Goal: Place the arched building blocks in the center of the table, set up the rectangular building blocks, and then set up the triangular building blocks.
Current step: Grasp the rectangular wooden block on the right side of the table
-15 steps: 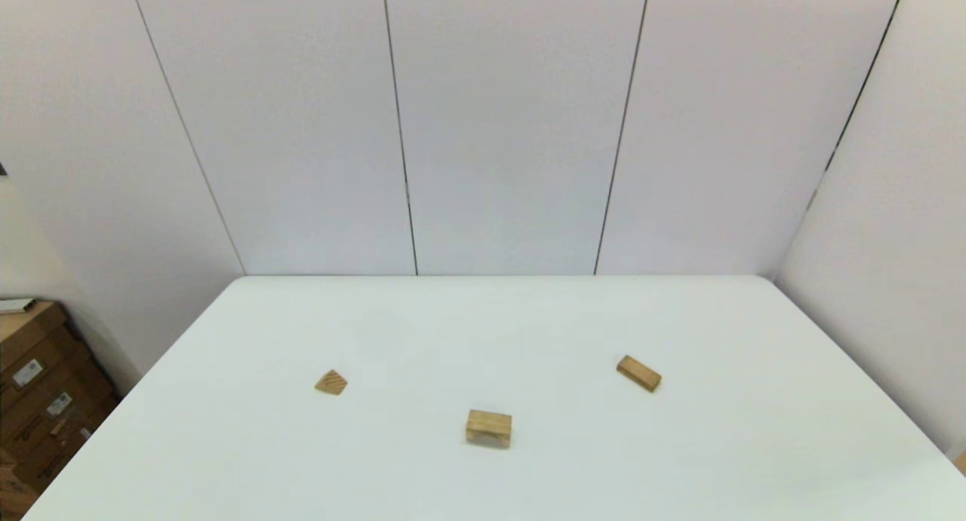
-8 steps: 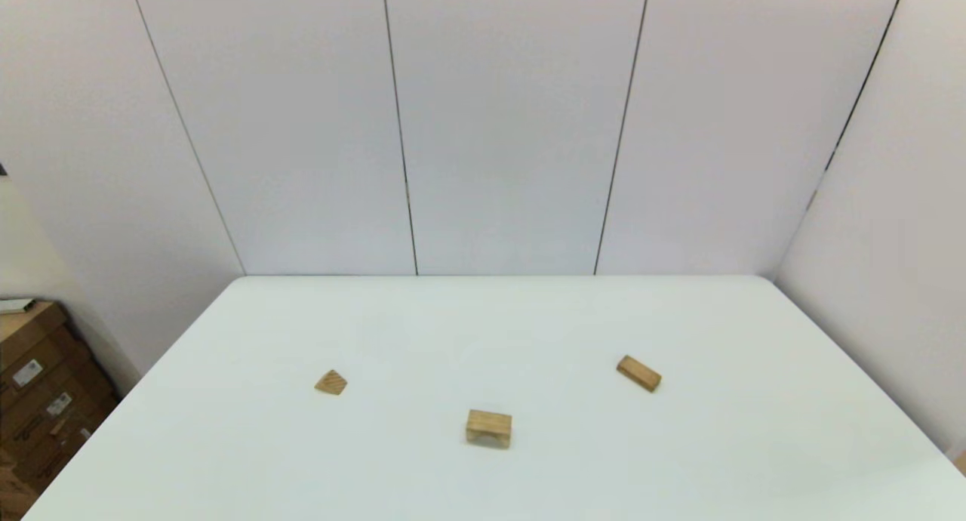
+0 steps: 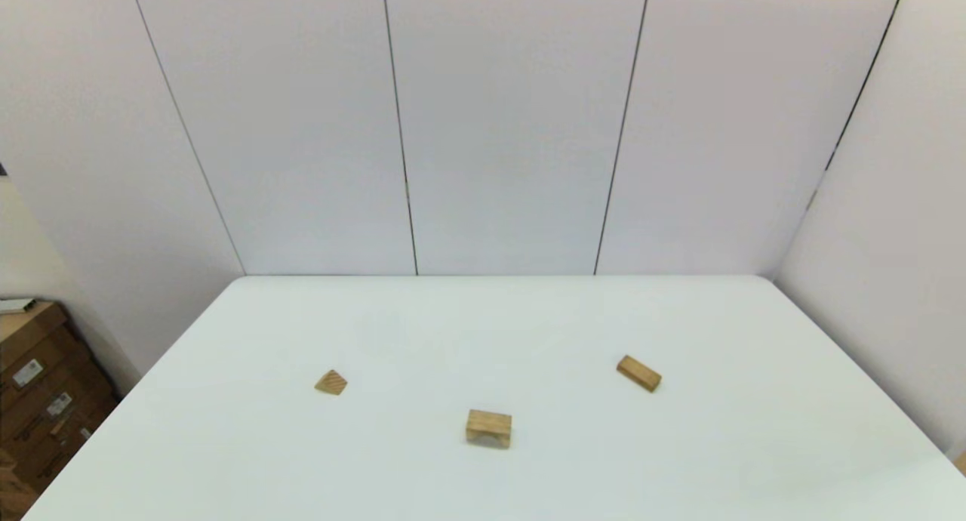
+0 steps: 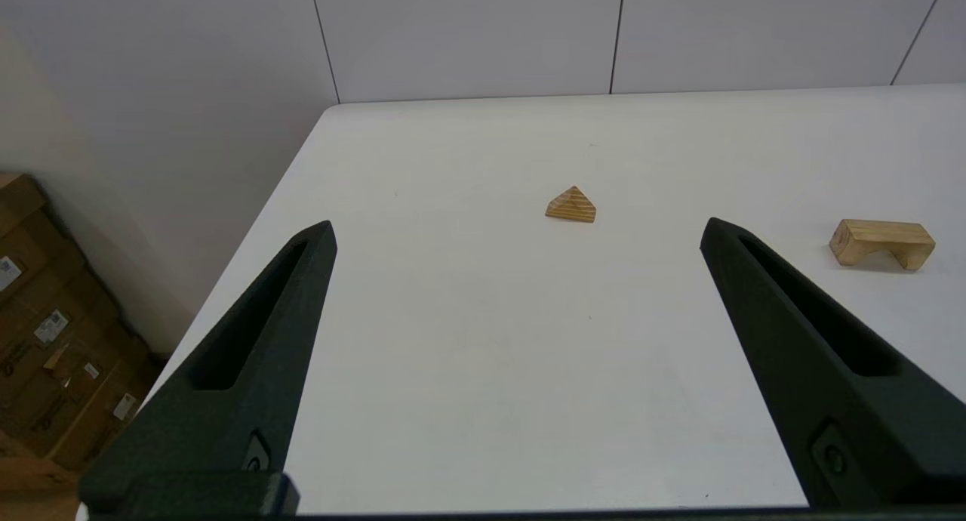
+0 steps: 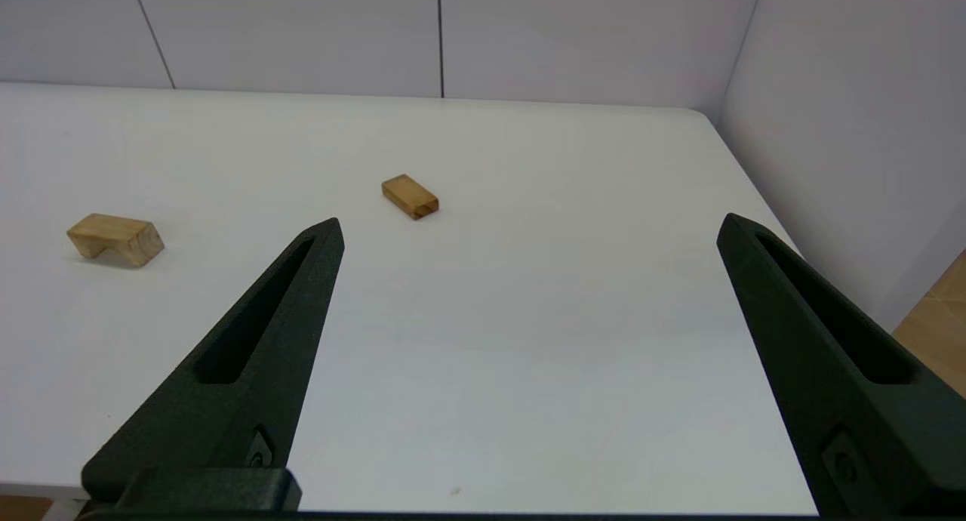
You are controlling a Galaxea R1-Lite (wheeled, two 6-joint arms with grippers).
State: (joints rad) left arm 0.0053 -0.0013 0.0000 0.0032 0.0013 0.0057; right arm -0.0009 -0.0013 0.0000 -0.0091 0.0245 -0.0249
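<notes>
Nothing is seen to have moved since the earlier head pictures: the three blocks lie where they lay, and neither arm has entered the head view. The left gripper [image 4: 517, 226] is held spread wide, its two black fingers [image 4: 249, 355] well apart and nothing between them, poised above the near left part of the table [image 3: 528, 332]. The right gripper [image 5: 528, 226] is likewise released and empty, held over the near right part of the tabletop. Ahead of the left gripper, the triangular building blocks [image 4: 571, 205] are found lying on the table, striped grain showing, well apart from the fingers. Farther toward the middle, the arched building blocks [image 4: 881, 242] are seen resting with the notch turned down onto the surface; the same block is caught in the right wrist view [image 5: 115, 238]. Ahead of the right gripper the rectangular building blocks [image 5: 410, 196] lie flat and skewed. In the head view the wedge [image 3: 330, 383] is placed left, the arch [image 3: 489, 428] nearest and central, the cuboid [image 3: 638, 374] right, all well apart. Cardboard boxes [image 3: 38, 400] are stacked beside the table's left edge.
</notes>
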